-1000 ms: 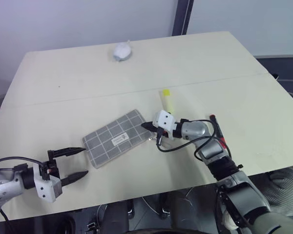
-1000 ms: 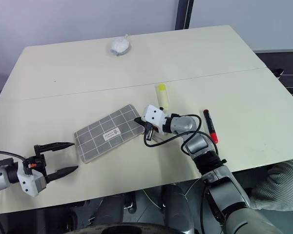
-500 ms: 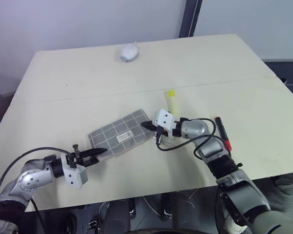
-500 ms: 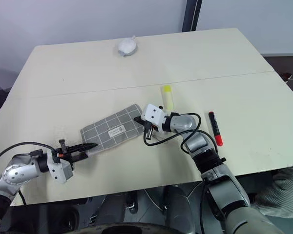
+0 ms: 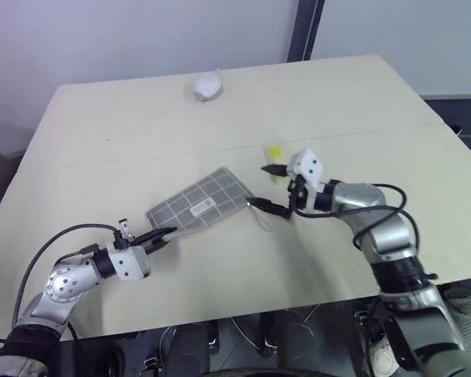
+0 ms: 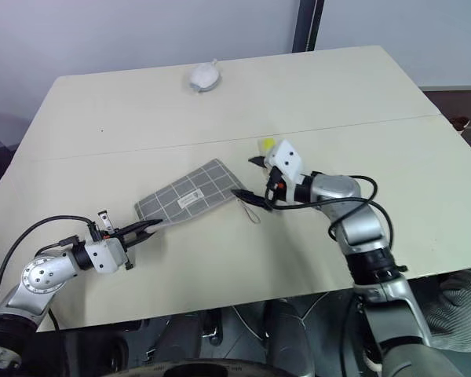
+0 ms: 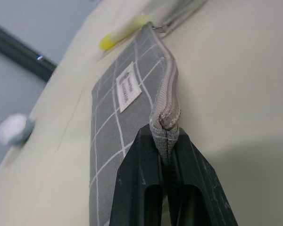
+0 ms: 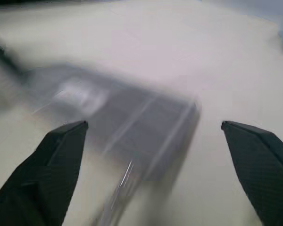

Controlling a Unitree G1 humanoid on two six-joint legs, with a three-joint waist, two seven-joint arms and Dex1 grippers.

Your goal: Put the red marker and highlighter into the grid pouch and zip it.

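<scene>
From my left eye, the pale surface [image 5: 102, 126] carries a small white crumpled lump [image 5: 206, 85] far off at twelve o'clock, well apart from everything else. The grid pouch [image 5: 200, 206] lies flat near the middle, and my left pincer [image 5: 158, 236] is clamped on its corner at about seven o'clock of the pouch. My right pincer [image 5: 276, 188] hangs at three o'clock of the pouch with its fingers spread wide, empty, and it partly covers the highlighter [image 5: 275, 153], whose yellow cap peeks out just behind it. A thin pull cord [image 5: 259, 216] trails from the pouch's near right corner. I cannot find the red marker. My right eye gives the same layout. Through my left wrist, my two black fingers [image 7: 132, 188] pinch the end of the pouch's beige zipper edge [image 7: 169, 101]; I cannot tell what is inside. Through my right wrist, blurred, the pouch lies on the surface beyond my parted fingers [image 8: 56, 165].
</scene>
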